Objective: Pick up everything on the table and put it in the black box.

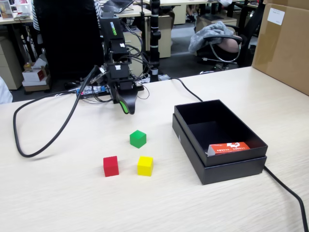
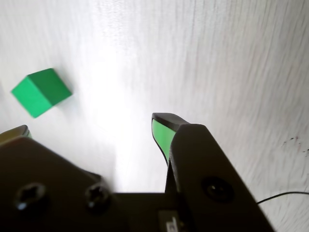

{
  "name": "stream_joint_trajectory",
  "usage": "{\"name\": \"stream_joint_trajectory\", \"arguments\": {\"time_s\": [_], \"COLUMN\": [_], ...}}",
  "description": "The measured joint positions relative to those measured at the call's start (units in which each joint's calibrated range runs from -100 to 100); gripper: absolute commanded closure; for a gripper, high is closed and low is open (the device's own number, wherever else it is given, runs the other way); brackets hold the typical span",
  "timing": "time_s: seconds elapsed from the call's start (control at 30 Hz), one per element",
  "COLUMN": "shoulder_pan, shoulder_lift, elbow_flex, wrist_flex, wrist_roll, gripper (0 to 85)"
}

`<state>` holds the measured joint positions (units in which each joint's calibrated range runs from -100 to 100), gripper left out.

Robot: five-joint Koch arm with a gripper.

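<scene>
Three small cubes rest on the pale wood table point(image 1: 63, 203): a green cube point(image 1: 137, 138), a red cube point(image 1: 110, 166) and a yellow cube point(image 1: 145, 165). The black box point(image 1: 251, 152) stands to their right in the fixed view. My gripper point(image 1: 126, 107) hangs above the table behind the green cube, apart from it. In the wrist view the gripper point(image 2: 89, 125) is open, with only bare table between its green-padded fingertips point(image 2: 161, 135). The green cube point(image 2: 41, 92) lies at the upper left there, outside the jaws.
A flat orange-red and white carton point(image 1: 229, 147) lies inside the black box. Thick black cables point(image 1: 43, 140) loop across the table's left side, and another cable point(image 1: 287, 191) runs past the box's right. A big brown cardboard box point(image 1: 285, 43) stands at the far right.
</scene>
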<state>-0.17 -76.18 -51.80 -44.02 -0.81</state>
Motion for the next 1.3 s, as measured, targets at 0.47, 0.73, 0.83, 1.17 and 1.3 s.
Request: {"name": "stream_joint_trajectory", "arguments": {"time_s": [0.47, 0.73, 0.83, 1.17, 1.3], "shoulder_pan": [0.0, -0.44, -0.59, -0.34, -0.29], "shoulder_lift": [42.2, 56.57, 61.1, 70.68, 72.49], "elbow_flex": [43.27, 45.92, 49.84, 51.85, 51.85], "wrist_flex": [-17.5, -18.74, -18.97, -18.97, -18.97], "wrist_roll": [1.12, -1.37, -1.51, -1.51, -1.51], "gripper": [37.9, 37.9, 37.9, 38.2, 39.5]}}
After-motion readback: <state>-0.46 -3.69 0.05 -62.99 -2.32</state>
